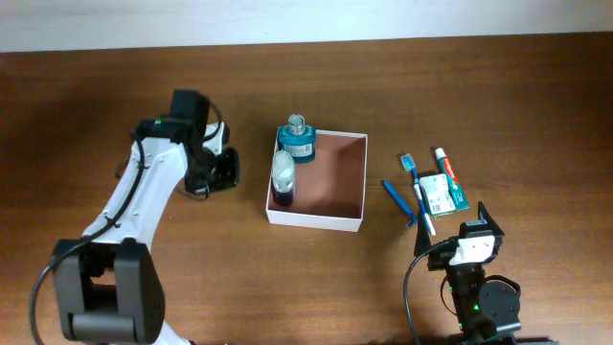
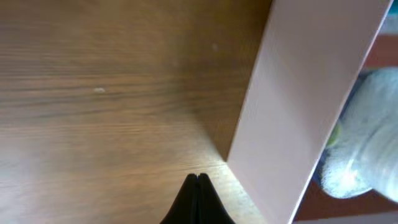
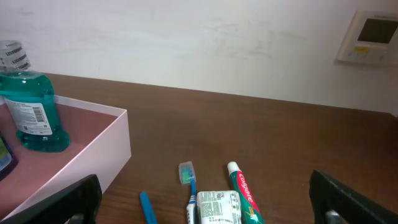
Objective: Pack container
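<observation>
The container (image 1: 337, 180) is sitting on the counter (image 1: 498, 86), already holding two bottles (image 1: 297, 142). A toothbrush (image 1: 420, 196), toothpaste (image 1: 447, 170), packet (image 1: 439, 194) and blue stick (image 1: 395, 198) are lying outside it, awaiting packing. The left fingers (image 2: 198, 194) are pressing together, empty, beside the container; the right fingers (image 3: 78, 200) are gaping apart.

**Table layout, overhead view**

The container (image 1: 335, 182) sits at frame centre. Two things are in it:
- The mouthwash bottle (image 1: 297, 142) stands upright in its upper-left corner.
- The second bottle (image 1: 283, 179) is just below that, against the left wall.

The loose items lie right of the container, apart from it. Left to right:
- slim stick (image 1: 395, 198)
- toothbrush (image 1: 419, 192)
- small packet (image 1: 442, 194)
- toothpaste tube (image 1: 447, 169)

The packet touches both the toothbrush and the tube.

The left gripper (image 1: 230, 169) is just left of the container's left wall. The right gripper (image 1: 476, 222) is at lower right, below the loose items.
</observation>
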`<move>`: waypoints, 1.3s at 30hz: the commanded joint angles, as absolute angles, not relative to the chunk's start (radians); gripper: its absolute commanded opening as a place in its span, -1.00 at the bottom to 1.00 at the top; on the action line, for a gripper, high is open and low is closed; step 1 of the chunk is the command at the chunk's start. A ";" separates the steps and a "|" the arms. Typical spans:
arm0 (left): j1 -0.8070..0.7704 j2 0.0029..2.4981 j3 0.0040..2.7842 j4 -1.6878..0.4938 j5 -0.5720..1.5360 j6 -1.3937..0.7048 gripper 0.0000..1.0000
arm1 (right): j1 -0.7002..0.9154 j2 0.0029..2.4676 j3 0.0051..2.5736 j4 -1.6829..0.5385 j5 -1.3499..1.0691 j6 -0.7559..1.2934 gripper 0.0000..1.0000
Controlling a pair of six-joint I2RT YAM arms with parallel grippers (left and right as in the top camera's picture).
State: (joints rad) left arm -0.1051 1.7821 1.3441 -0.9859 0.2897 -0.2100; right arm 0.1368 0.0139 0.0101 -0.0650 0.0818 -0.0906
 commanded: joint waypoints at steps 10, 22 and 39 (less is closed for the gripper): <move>-0.085 1.772 1.142 -0.786 0.587 -0.111 -0.99 | 0.128 0.006 0.006 -0.073 0.090 -0.097 0.97; -0.085 1.772 1.117 -0.750 0.809 -0.028 -0.99 | 0.128 0.006 0.006 -0.073 0.090 -0.097 0.97; -0.085 1.772 1.079 -0.790 0.880 -0.028 -0.99 | 0.128 0.006 0.006 -0.073 0.090 -0.097 0.97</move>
